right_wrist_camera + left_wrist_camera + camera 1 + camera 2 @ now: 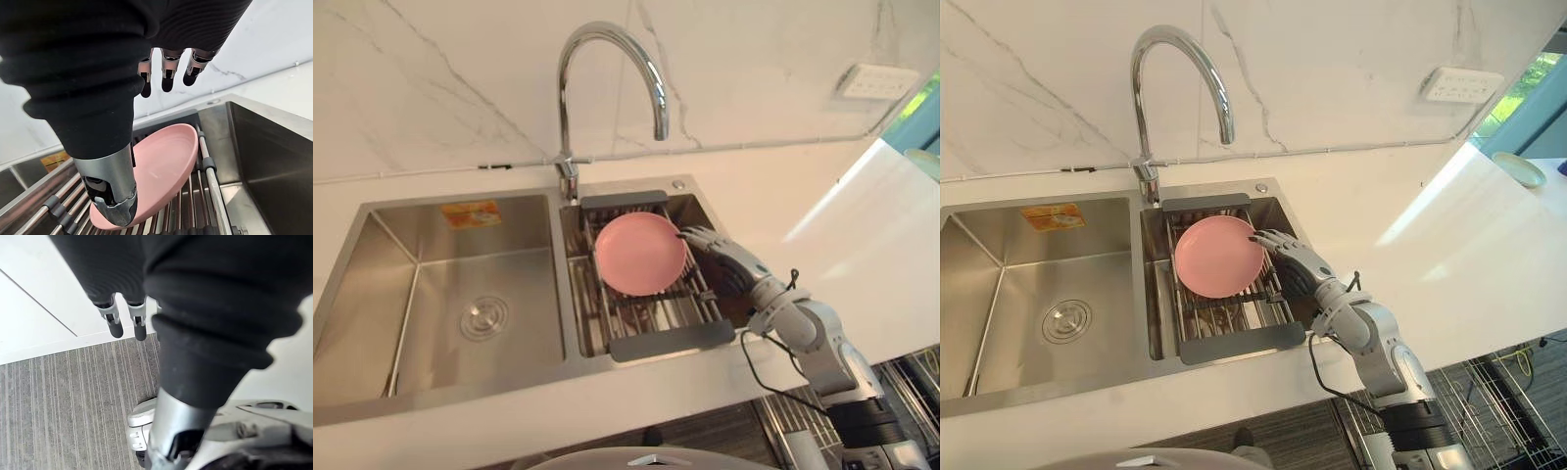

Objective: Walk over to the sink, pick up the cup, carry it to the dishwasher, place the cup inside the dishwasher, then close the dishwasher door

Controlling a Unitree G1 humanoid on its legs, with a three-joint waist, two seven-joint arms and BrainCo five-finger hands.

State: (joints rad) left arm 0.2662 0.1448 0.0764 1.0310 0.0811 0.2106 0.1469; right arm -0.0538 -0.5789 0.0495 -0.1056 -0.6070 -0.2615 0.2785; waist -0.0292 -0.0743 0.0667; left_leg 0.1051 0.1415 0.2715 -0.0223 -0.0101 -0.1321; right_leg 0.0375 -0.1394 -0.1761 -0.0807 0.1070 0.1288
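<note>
White stone countertop (862,255) surrounds the steel double sink (372,294), with the tall curved faucet (607,59) rising at the sink's back edge. A grey-framed drying rack (671,341) spans the sink's right basin. A pink plate (639,253) rests tilted on its bars; this is the dish within my reach, though the task speaks of a cup.

My right hand (720,257) reaches in from the sink's right rim. Its fingers (167,73) are spread and loosely extended above the plate's upper face, and the thumb (115,196) sits low by its near rim, with nothing clamped yet. My left hand (113,318) hangs away from the sink over striped grey floor (73,406), fingers slack and empty.

The risks, as I judge them:
- The smooth, tilted plate could slide along the bars or skid into the basin if my fingers push before the thumb gets under the rim.
- A shallow pinch at one edge could let it swing and slip out on the lift, or knock the rack's frame.
</note>
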